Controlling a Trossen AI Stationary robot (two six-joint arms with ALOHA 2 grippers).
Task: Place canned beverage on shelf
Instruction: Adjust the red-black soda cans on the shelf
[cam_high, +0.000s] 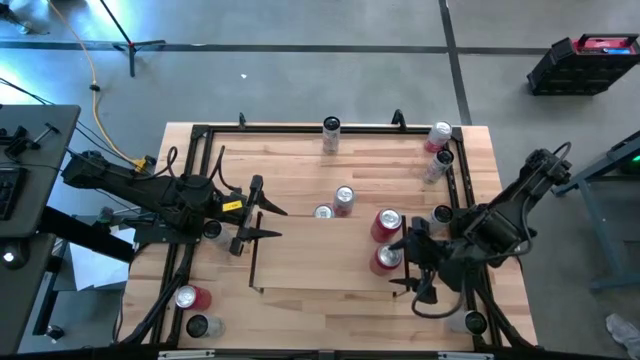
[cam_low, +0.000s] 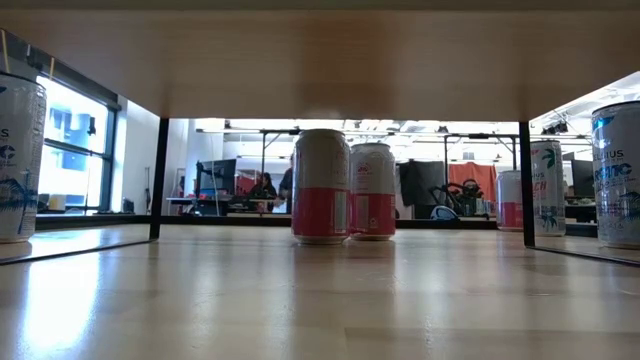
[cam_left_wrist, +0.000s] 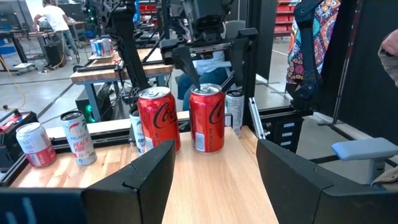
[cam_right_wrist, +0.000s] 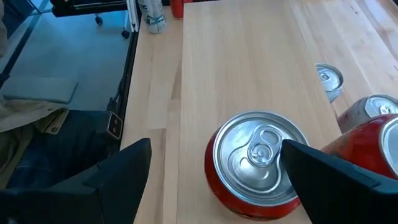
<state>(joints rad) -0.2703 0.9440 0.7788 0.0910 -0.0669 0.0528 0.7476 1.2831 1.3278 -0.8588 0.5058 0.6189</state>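
Two red aluminium cola cans stand close together on top of the shelf, the flat light-wood board (cam_high: 300, 240) edged by thin black rails. The nearer red can (cam_high: 386, 258) sits at the board's right side, and the second red cola can (cam_high: 387, 224) stands just beside it, farther from the table's front edge. The right gripper (cam_high: 412, 262) hangs directly over the nearer can. In the right wrist view that can's silver lid (cam_right_wrist: 261, 155) lies between the two dark fingers, which are spread wide and not yet pressing its sides.

This looks like the approach to a grasp: the fingers straddle the can from above but have not closed. The next move probably calls for lowering until the pads sit on the can wall, then closing squarely, with care not to knock the neighbouring can, which is almost touching.

The left gripper (cam_high: 255, 213) waits at the left side of the board with its fingers gripping the edge, looking across the wood at both red cans. On the table just beyond the board's far edge stand a pink-and-white slim can (cam_high: 344, 199) and a small silver-topped can (cam_high: 323, 212). Other cans stand outside the rails along the table's edges.
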